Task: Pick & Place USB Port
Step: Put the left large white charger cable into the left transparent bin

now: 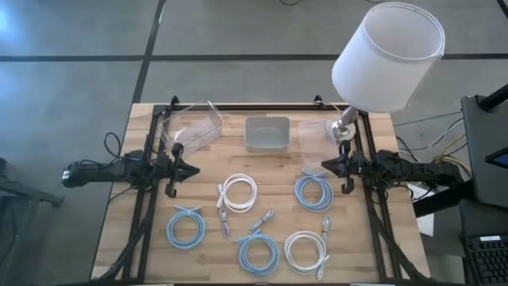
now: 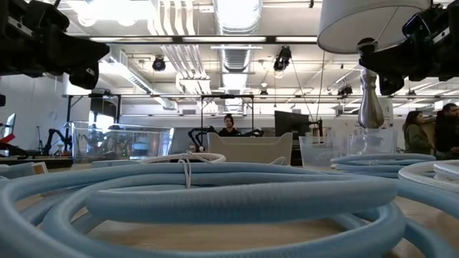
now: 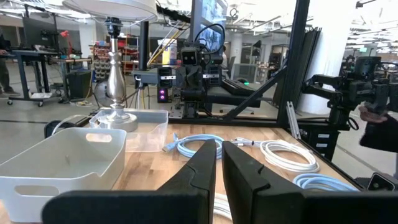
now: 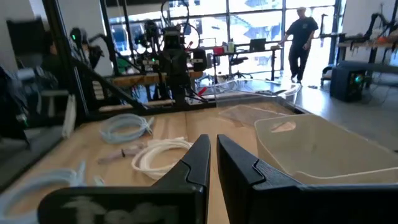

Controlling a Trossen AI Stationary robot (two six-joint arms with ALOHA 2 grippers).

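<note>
Both tools closed, empty: left tool (image 1: 176,148) and right tool (image 1: 324,165) at tabletop (image 1: 278,199) edges; coiled cables (image 1: 239,193) between.

The wooden table (image 1: 278,179) carries five coiled cables (image 1: 239,193), three bins (image 1: 267,133) and a lamp (image 1: 344,129).

No legible text, label, brand, number or sign is found in any view. The coiled cables, the bins and the lamp on the surface carry no readable marking. Monitors and equipment in the room beyond show lit screens and small indicator lights only, with no characters that can be made out.
</note>
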